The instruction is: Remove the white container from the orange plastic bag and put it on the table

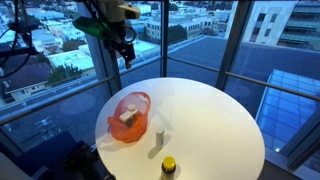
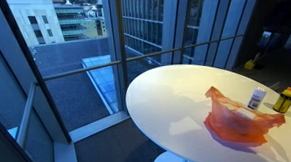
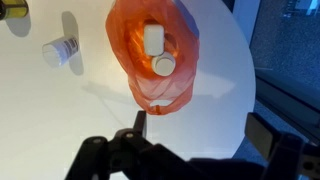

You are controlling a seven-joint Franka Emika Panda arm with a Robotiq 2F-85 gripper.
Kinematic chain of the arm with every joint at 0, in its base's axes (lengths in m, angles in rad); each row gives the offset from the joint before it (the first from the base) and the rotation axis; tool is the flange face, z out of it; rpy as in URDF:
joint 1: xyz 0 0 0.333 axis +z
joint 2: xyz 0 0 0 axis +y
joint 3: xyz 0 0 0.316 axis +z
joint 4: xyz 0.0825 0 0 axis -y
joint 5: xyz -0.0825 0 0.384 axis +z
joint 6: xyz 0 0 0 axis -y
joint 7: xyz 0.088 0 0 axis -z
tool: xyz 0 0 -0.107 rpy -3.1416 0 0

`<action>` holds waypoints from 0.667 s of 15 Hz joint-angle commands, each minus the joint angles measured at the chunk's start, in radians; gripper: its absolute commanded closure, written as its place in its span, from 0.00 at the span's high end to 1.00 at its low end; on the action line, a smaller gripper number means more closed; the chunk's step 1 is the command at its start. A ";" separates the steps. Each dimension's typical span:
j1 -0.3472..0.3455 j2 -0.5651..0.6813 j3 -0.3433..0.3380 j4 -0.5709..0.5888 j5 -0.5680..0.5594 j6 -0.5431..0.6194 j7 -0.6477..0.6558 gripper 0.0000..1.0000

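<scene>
The orange plastic bag (image 1: 131, 104) lies on the round white table (image 1: 210, 120), its rim open upward. The white container (image 1: 126, 117) sits inside it. In the wrist view the bag (image 3: 130, 40) shows from above with the container (image 3: 153, 40) in its middle. The bag also shows in an exterior view (image 2: 238, 124); the container is visible there. My gripper (image 1: 126, 55) hangs well above the table, beyond the bag's far side. In the wrist view its jaws (image 3: 200, 125) are wide open and empty, over bare table beside the bag.
A slim pale bottle (image 1: 159, 138) (image 2: 257, 100) (image 3: 60, 50) stands next to the bag. A dark yellow-topped jar (image 1: 168, 166) (image 2: 283, 100) (image 3: 12, 10) stands further along by the table edge. Glass walls with railings surround the table.
</scene>
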 commanded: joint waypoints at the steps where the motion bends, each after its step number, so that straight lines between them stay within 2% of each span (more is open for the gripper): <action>1: -0.006 0.000 0.005 0.003 0.002 -0.003 -0.002 1.00; 4: -0.006 0.000 0.005 0.003 0.002 -0.003 -0.002 1.00; 10: -0.023 0.091 0.000 0.016 -0.006 -0.004 0.008 1.00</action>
